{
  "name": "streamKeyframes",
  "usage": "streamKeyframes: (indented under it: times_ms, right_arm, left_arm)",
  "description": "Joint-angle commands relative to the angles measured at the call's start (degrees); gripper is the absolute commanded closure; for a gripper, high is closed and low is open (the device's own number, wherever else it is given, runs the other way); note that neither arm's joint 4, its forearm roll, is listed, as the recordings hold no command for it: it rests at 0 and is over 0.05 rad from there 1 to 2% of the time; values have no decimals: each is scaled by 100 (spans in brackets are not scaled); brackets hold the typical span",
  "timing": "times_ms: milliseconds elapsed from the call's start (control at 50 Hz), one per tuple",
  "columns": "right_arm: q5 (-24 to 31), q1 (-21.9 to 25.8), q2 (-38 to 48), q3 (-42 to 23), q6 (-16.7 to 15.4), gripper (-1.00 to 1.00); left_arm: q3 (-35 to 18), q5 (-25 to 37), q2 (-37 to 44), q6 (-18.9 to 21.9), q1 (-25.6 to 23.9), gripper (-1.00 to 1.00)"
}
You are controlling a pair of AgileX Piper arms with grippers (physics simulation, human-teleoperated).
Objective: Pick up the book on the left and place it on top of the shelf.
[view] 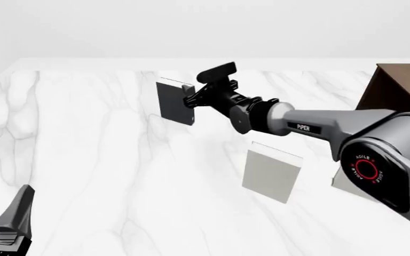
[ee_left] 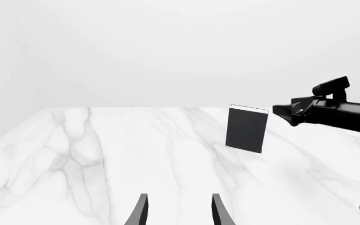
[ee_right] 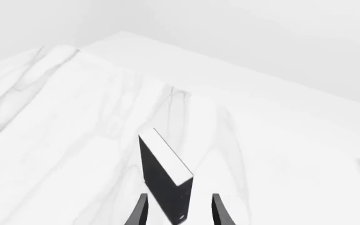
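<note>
One right gripper (ee_right: 176, 208), jaws apart, straddles the upright book (ee_right: 164, 180); the approach is finishing, closing comes next.

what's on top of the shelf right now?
Only a corner of the shelf shows, at the front view's right edge. The visible part of its top is bare; the rest lies out of frame. The dark book stands upright on the table, at the right gripper.

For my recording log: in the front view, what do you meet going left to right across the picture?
left gripper → dark book → right gripper at the book's edge → pale book → shelf.
</note>
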Motion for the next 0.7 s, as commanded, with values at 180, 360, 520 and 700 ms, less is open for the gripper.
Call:
streamKeyframes:
  times_ms: [180, 360, 520, 700]
  right_arm:
    - [-17, 37, 276, -226, 17, -100]
    - [-47, 47, 397, -284, 27, -100]
    - [-27, 22, 532, -398, 47, -100]
    - [-10, 19, 712, -558, 76, -100]
  left_arm:
    - [0, 0, 0, 0, 0, -100]
    - [0, 0, 0, 0, 0, -100]
    - [0, 0, 0, 0, 0, -100]
    - [0, 0, 0, 0, 0, -100]
